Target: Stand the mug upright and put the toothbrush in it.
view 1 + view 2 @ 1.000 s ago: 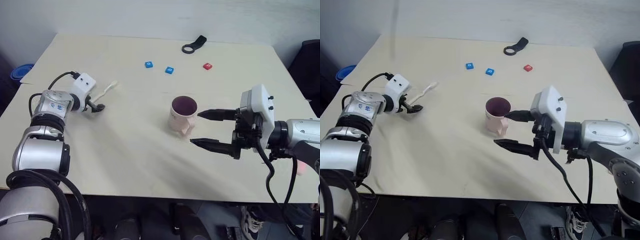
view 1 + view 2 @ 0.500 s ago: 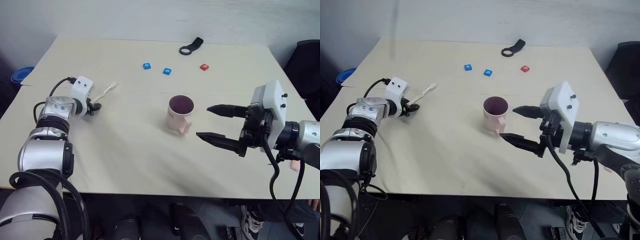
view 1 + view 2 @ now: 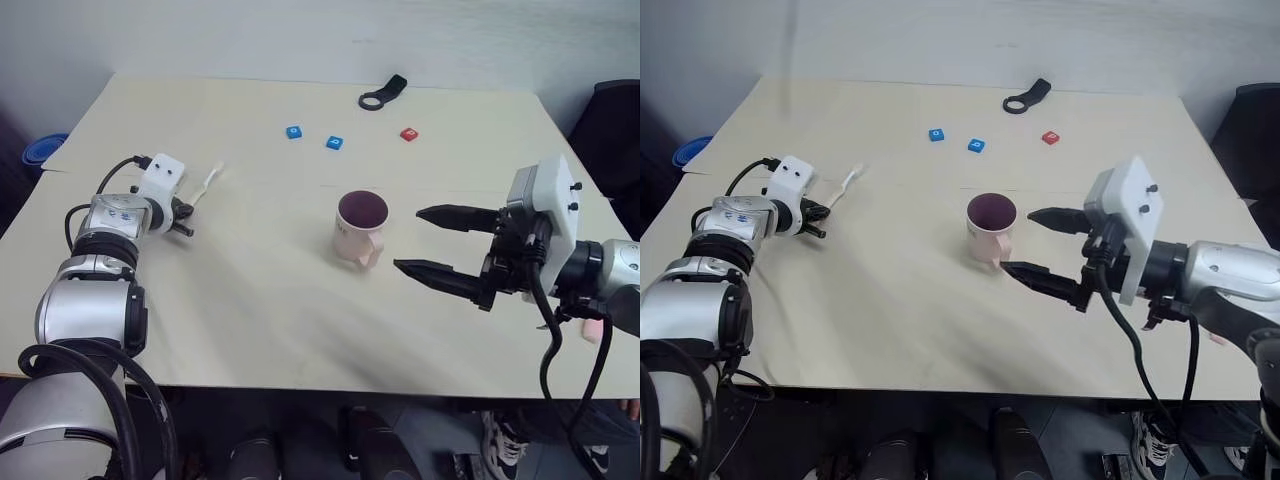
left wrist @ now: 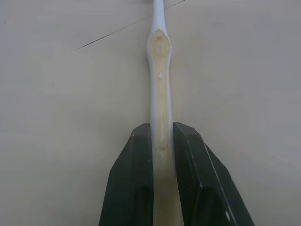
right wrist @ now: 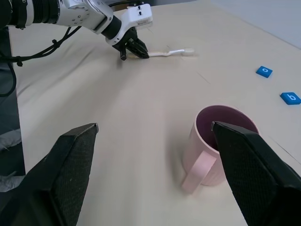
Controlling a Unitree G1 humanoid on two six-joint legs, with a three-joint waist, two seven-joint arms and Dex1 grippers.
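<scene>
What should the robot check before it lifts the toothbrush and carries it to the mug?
1. Mug standing upright, mouth up: ok.
2. Left gripper shut on the toothbrush handle: ok.
3. Toothbrush lifted off the table: cannot tell.
4. Right gripper open and apart from the mug: ok.
5. Path from toothbrush to mug free of the small blue blocks: ok.

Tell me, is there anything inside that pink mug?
The mug stands upright and shows only its dark maroon inside; the bottom is hidden by its wall. The toothbrush is clamped in the left gripper.
</scene>
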